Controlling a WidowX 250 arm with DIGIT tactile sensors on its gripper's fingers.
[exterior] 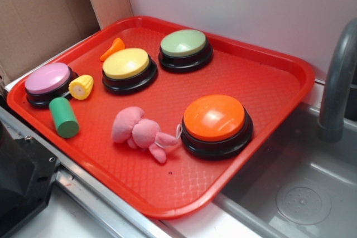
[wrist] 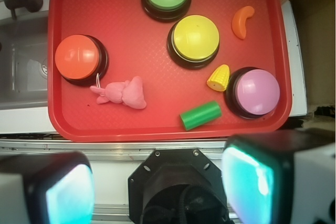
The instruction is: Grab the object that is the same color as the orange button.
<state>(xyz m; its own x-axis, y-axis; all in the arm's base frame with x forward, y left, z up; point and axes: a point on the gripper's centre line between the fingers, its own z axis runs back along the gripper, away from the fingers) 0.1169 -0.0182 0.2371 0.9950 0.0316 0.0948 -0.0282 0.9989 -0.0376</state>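
Hovering spread-jawed off the red tray, the gripper holds nothing; the orange cone, beside 1 yellow button, remains ungrabbed.

Small orange cone toy found lying on its side, far corner of tray, beside yellow button. Orange button seated upright, near tray's opposite edge.

on the red tray sit yellow, green and pink buttons. a corn toy touches the pink button; a green cylinder and pink plush lie nearby.
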